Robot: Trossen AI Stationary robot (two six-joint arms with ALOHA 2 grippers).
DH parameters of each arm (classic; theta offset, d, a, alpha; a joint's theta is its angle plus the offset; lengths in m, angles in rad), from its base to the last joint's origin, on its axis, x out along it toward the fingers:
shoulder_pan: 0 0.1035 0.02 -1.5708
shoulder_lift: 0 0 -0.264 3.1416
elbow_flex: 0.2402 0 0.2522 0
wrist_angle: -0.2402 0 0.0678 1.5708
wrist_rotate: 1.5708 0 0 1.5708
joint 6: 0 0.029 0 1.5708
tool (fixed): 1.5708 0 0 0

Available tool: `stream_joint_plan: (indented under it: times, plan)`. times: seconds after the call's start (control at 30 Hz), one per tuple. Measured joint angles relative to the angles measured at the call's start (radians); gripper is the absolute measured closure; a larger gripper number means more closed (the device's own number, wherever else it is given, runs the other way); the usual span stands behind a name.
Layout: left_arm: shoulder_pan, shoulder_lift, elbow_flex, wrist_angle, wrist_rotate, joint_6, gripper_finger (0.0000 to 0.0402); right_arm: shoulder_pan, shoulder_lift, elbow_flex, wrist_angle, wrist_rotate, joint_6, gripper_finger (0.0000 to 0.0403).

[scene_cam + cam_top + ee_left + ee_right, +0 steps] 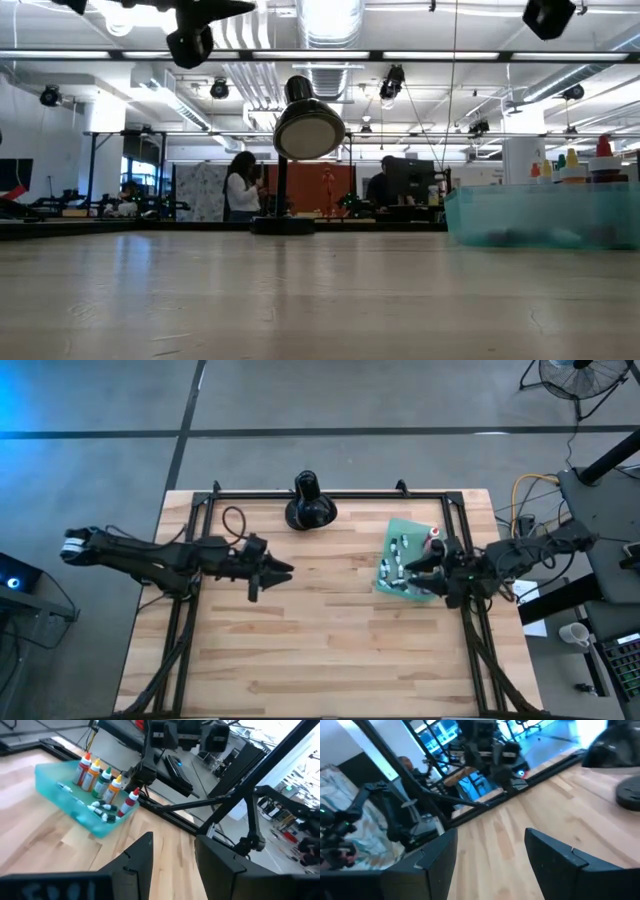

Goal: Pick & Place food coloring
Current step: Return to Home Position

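Two grippers spread apart, all food coloring in the green bin.

High view: the left gripper [272,572] hangs over the table [330,650] left of centre, while the right gripper [418,572] hangs over the right side of the green bin [398,527], which holds the food coloring [403,550]; a black lamp [308,500] stands near. Low view: bottle tops rise above the bin wall on the right. Left wrist view: its fingers [140,862] are parted, with upright droppers and lying vials in the bin beyond. Right wrist view: its fingers [437,857] are parted too.
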Motion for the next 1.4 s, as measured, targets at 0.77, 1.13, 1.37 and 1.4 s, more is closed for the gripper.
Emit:
stream_joint_plan:
  times: [0.77,1.13,1.37,1.4]
  plan:
    - [0.038,-0.36,-0.294,-0.022,-0.017,0.045,0.0284,-0.004,-0.379,-0.347,0.285,-0.031,-0.243,0.0179]
    - [0.038,-0.451,-0.427,0.045,0.046,0.008,0.0284,-0.004,-0.521,-0.611,0.546,-0.142,-0.305,0.0179]
    - [0.038,-0.504,-0.446,0.044,0.053,0.001,0.0284,-0.033,-0.545,-0.664,0.634,-0.096,-0.34,0.0179]
    - [0.038,-0.508,-0.449,0.045,0.053,0.002,0.0284,-0.039,-0.545,-0.664,0.634,-0.096,-0.344,0.0179]
